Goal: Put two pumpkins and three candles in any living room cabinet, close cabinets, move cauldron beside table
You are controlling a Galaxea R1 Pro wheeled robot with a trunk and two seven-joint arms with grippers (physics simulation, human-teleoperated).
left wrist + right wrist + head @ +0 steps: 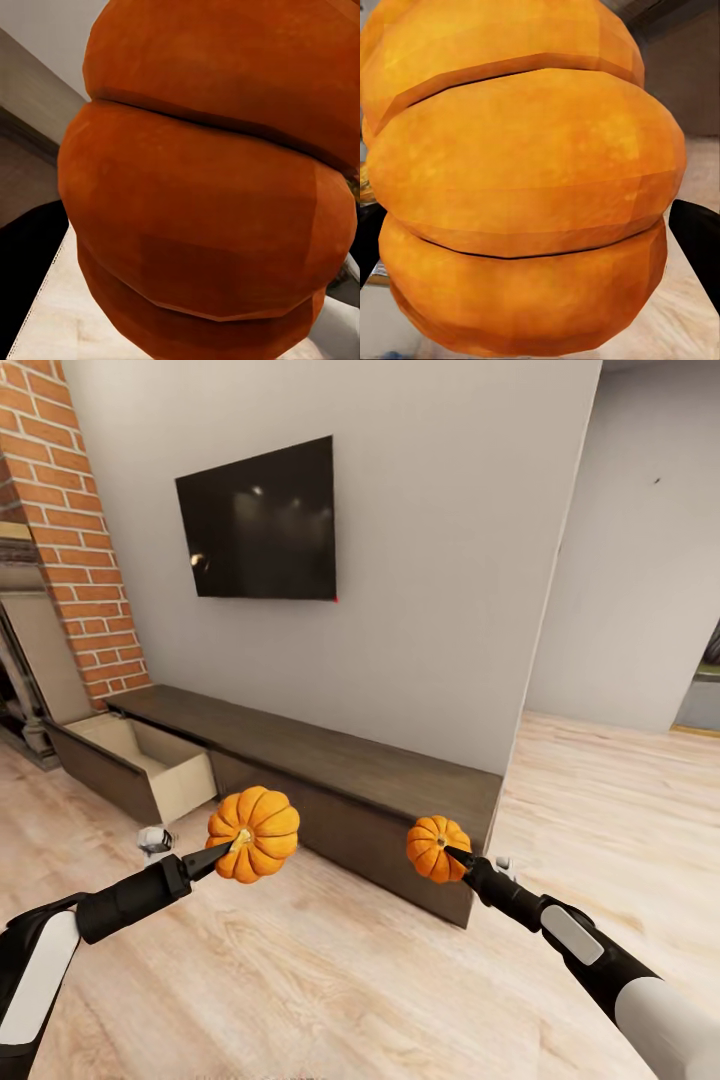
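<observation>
Pumpkins are in both of your grippers, held up in the air in front of the cabinet [330, 760]. Your left gripper [228, 850] is clamped on the bigger pumpkin [254, 834], gripping it at the stem end, and in the left wrist view its orange ribs [210, 187] crowd the camera. Your right gripper [452, 854] is closed on the smaller pumpkin [436, 848], also at the stem end; the right wrist view shows its lighter orange ribs [525, 195] close up, with a dark fingertip [697, 240] at the edge.

You are facing the long, low dark-brown cabinet that runs along the grey wall beneath the black TV [260, 520]. At its left end, beside the red-brick fireplace [75, 540], one drawer [140, 765] stands pulled out, showing a pale wood interior. The other front panels look shut.

In the head view the bigger pumpkin sits just right of the open drawer, and the smaller one hangs before the cabinet's right end. Light wood plank floor [350, 980] lies under both arms, well below the pumpkins.
</observation>
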